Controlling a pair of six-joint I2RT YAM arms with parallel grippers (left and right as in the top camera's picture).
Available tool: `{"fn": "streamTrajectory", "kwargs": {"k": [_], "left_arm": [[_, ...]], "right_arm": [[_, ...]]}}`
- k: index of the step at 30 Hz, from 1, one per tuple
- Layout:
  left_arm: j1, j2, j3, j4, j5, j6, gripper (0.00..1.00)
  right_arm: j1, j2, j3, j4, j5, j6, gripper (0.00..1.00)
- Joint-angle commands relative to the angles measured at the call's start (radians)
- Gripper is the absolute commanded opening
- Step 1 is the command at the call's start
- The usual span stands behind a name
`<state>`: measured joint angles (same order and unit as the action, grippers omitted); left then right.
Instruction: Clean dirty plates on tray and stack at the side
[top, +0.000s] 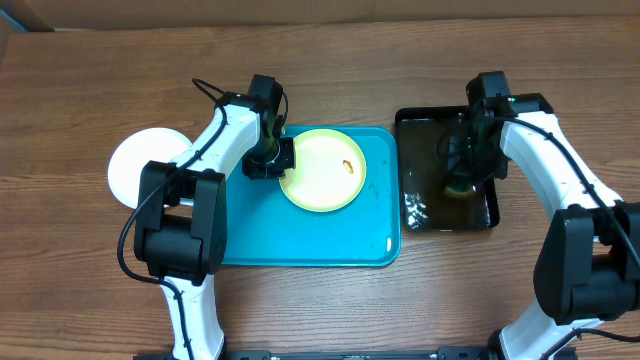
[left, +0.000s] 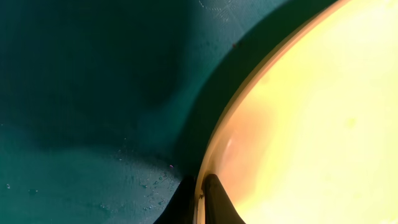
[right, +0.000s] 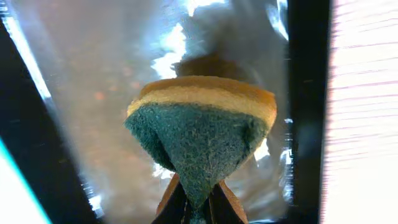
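Two plates in view: one lime-rimmed plate (top: 320, 182) lying on the single turquoise tray (top: 300, 240), bearing one brown smear (top: 347, 165), and one white plate (top: 133, 165) on the table (top: 100, 80) left of the tray. The left gripper (top: 272, 160) is pinched on the lime-rimmed plate's left rim; the right gripper (top: 462, 172) clamps one sponge (right: 202, 124) over the one black basin (top: 420, 116).

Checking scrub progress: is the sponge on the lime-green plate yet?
No: the yellow-and-green scouring sponge sits in the right fingers over the glossy black basin, off the lime-green-rimmed round plate.

Overhead: straight down, whole table (top: 320, 60). Wrist views close: left on tray (left: 74, 93), right on basin (right: 305, 93).
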<state>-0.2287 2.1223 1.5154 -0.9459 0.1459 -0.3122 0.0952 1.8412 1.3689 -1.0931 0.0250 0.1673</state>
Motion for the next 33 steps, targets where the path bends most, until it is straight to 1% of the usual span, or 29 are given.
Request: {"fn": "streamTrajectory", "kwargs": {"k": [1,2,3,6,8,10,12,15,20,24,26,30,33], "left_arm": [[-0.008,0.064,-0.038,0.002,-0.040,-0.010,0.14],[-0.008,0.064,-0.038,0.005,-0.041,-0.010,0.20],[-0.008,0.064,-0.038,0.007,-0.043,-0.010,0.23],[-0.008,0.064,-0.038,0.012,-0.045,-0.010,0.24],[-0.008,0.064,-0.038,0.012,-0.045,-0.010,0.23],[-0.008,0.064,-0.038,0.012,-0.045,-0.010,0.18],[-0.008,0.064,-0.038,0.012,-0.044,-0.010,0.04],[-0.008,0.064,-0.038,0.008,-0.044,-0.010,0.04],[-0.008,0.064,-0.038,-0.003,-0.040,-0.010,0.04],[-0.008,0.064,-0.038,-0.011,-0.040,-0.010,0.04],[-0.008,0.064,-0.038,-0.011,-0.040,-0.010,0.04],[-0.008,0.064,-0.038,-0.011,-0.040,-0.010,0.04],[-0.008,0.064,-0.038,-0.011,-0.040,-0.010,0.04]], "right_arm": [[0.030,-0.011,0.032,-0.001,0.125,-0.019,0.04],[0.042,-0.011,0.037,0.000,0.137,-0.019,0.04],[0.051,-0.011,0.042,0.002,0.151,-0.019,0.04],[0.091,-0.011,0.053,0.008,0.249,-0.019,0.04],[0.121,-0.011,0.054,0.011,0.282,-0.064,0.04],[0.154,-0.011,0.054,0.011,0.282,-0.125,0.04],[0.185,-0.011,0.054,0.015,0.309,-0.142,0.04],[0.225,-0.011,0.054,0.015,0.381,-0.138,0.04],[0.272,-0.011,0.084,0.014,0.425,-0.138,0.04],[0.306,-0.011,0.181,-0.027,0.403,-0.138,0.04],[0.321,-0.011,0.222,-0.025,0.339,-0.138,0.04],[0.352,-0.010,0.245,0.050,0.153,-0.137,0.04],[0.372,0.000,0.240,0.094,0.100,-0.079,0.04]]}}
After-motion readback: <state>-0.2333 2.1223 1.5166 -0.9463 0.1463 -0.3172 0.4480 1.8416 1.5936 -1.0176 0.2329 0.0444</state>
